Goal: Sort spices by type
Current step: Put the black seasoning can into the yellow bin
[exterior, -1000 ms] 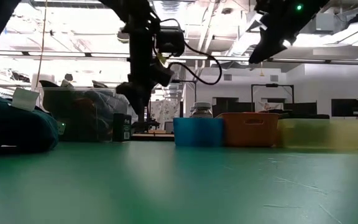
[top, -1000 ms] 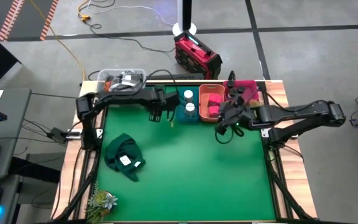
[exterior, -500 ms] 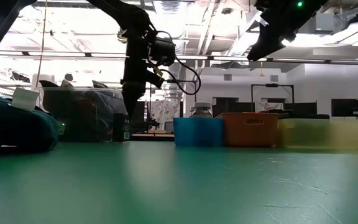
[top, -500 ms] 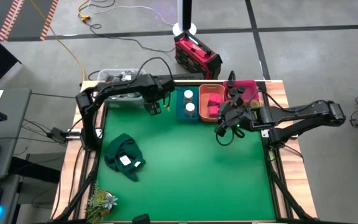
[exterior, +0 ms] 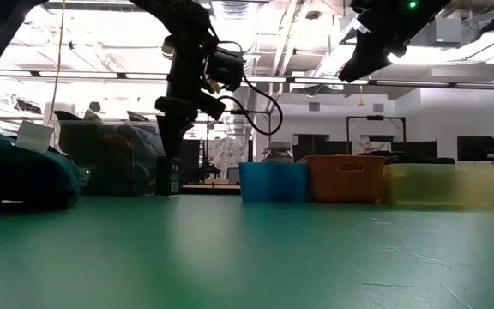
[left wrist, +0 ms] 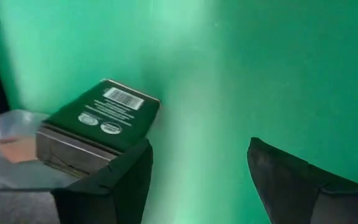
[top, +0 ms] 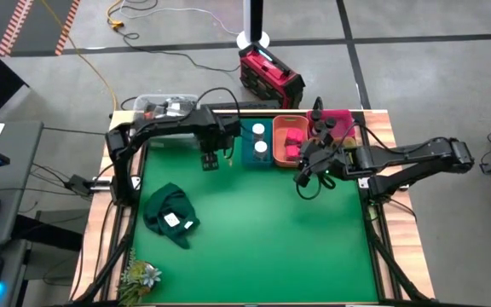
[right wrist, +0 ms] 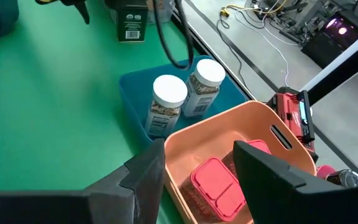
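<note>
A dark rectangular tin (left wrist: 104, 121) with a barcode stands upright on the green mat beside the clear tub. It also shows in the low view (exterior: 169, 176) and the right wrist view (right wrist: 131, 23). My left gripper (left wrist: 197, 180) is open just above and beside it; in the low view (exterior: 168, 142) it points down over the tin. Two white-capped jars (right wrist: 182, 93) stand in the blue bin (top: 258, 147). Red-pink boxes (right wrist: 215, 183) lie in the orange bin (top: 290, 139). Dark round jars sit in the pink bin (top: 335, 124). My right gripper (right wrist: 197, 186) is open and empty above the mat near the orange bin.
A clear tub of clutter (top: 167, 108) stands at the far left corner. A dark green cloth with a white label (top: 169, 213) lies at the left. A small flower sprig (top: 139, 275) lies at the near left edge. The three bins line the far edge.
My left gripper has shifted a little near the dark tin, and has stayed at about the same height. The tin stands where it was.
</note>
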Tool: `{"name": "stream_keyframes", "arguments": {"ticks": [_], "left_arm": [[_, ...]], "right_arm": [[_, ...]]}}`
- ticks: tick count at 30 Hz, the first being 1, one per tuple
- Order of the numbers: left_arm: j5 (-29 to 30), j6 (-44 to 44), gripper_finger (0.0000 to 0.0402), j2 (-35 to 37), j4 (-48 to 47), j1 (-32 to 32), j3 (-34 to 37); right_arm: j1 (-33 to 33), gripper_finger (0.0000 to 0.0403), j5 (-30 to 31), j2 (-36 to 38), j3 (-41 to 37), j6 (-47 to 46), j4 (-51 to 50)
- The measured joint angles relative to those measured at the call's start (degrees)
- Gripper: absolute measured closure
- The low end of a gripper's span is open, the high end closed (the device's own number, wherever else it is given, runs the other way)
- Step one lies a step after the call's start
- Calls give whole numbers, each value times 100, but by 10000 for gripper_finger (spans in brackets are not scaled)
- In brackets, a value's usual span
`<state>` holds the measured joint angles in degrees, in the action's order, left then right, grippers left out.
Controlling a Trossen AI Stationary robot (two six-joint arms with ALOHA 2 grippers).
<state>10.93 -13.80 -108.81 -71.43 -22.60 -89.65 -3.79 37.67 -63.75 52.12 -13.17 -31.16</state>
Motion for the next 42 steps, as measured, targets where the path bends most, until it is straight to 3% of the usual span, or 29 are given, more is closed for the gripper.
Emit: {"name": "stream_keyframes", "arguments": {"ticks": [6, 11, 15, 22, 35, 42], "left_arm": [[1245, -336, 152, 0, 320, 190, 2], [1567, -941, 152, 0, 619, 241, 2], [1901, -604, 152, -2, 801, 260, 2], [1852, 20, 152, -2, 781, 10, 2], [1905, 15, 152, -4, 392, 110, 2], [1903, -424, 152, -4, 264, 227, 2]], "right_arm": [[7, 184, 0, -33, 2, 13, 71], [7, 184, -20, -122, 10, 20, 132], [7, 184, -22, -195, 11, 97, 137], [7, 184, -22, -232, 9, 122, 183], [7, 184, -24, -232, 9, 166, 341], [5, 184, -28, -232, 7, 166, 337]]}}
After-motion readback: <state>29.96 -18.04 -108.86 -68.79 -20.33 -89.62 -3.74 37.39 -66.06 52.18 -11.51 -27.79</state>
